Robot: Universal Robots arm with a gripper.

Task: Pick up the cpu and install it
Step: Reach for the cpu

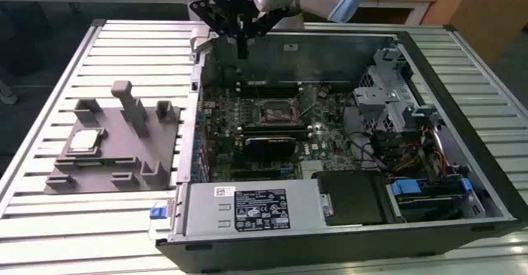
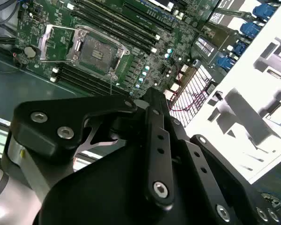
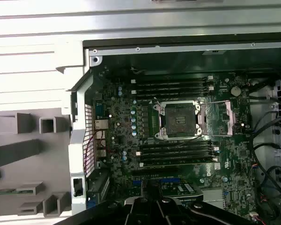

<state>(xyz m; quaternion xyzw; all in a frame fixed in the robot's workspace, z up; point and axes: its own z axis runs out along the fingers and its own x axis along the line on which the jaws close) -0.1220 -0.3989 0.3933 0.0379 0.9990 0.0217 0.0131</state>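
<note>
From where I sit, the hand (image 1: 242,51) hangs at the top middle of the exterior view, over the far wall of the open computer case (image 1: 347,250). Its fingers look pressed together into one dark stem with nothing between them. The arm above is cut off by the frame edge.

The cpu (image 1: 85,140) is well apart from the hand. It lies flat on the grey fixture tray (image 1: 99,176) at the exterior view's left, beside the tray's upright posts, on the slatted surface (image 1: 83,238).

In both wrist views the socket (image 3: 180,121) (image 2: 96,50) on the motherboard lies open, its metal frame (image 3: 225,117) swung back beside it. The hand's black linkage (image 2: 154,154) hides much of the second wrist view, and I cannot make out the fingertips there.
</note>
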